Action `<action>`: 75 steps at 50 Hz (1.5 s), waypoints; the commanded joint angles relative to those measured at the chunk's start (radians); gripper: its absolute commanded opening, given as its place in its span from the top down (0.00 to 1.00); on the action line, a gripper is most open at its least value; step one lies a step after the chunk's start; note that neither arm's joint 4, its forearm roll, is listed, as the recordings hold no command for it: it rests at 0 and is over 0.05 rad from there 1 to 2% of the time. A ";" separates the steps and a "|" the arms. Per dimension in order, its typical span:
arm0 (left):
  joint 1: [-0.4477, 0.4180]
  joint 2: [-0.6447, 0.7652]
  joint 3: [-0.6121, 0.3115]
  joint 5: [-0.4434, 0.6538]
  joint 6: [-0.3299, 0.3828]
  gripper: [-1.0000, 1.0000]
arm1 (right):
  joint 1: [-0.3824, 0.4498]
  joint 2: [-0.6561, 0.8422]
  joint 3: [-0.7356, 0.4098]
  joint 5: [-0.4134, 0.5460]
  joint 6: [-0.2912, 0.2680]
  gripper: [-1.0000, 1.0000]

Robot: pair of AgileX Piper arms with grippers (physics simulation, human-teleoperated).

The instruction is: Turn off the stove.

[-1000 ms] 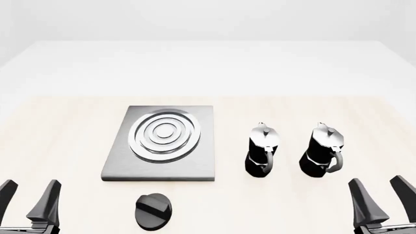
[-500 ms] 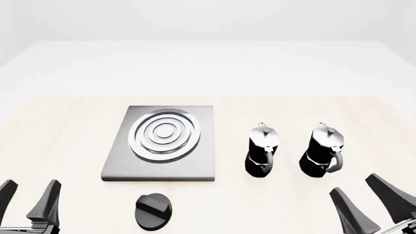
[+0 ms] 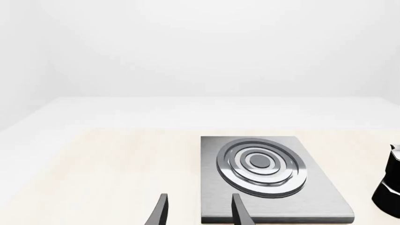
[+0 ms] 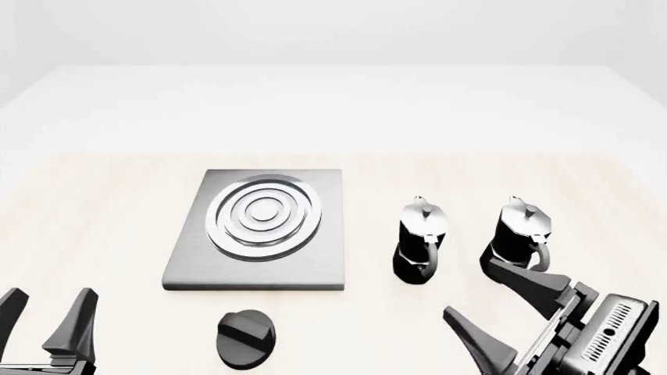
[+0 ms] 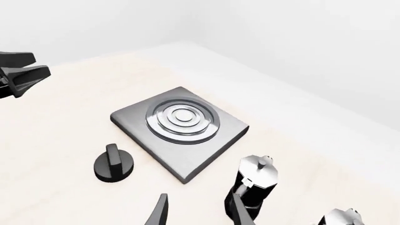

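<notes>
Carefully swing your right gripper [image 4: 498,301], jaws wide and empty, toward the knob [image 4: 247,337] just in front of the stove [image 4: 258,229], clearing the moka pots [image 4: 422,239]; left gripper [image 4: 44,316] spread, empty.

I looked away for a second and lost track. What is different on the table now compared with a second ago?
The right pincer has swung in from the near right corner toward the left, tilting over, and now sits open in front of the two moka pots, holding nothing. The left pincer stayed open in its corner. The stove plate, the knob, the left moka pot and the right moka pot have not moved.
</notes>
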 commanded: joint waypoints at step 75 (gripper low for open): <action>0.000 0.000 0.000 0.000 0.000 0.00 | 0.388 1.023 -0.340 -0.291 -0.004 0.00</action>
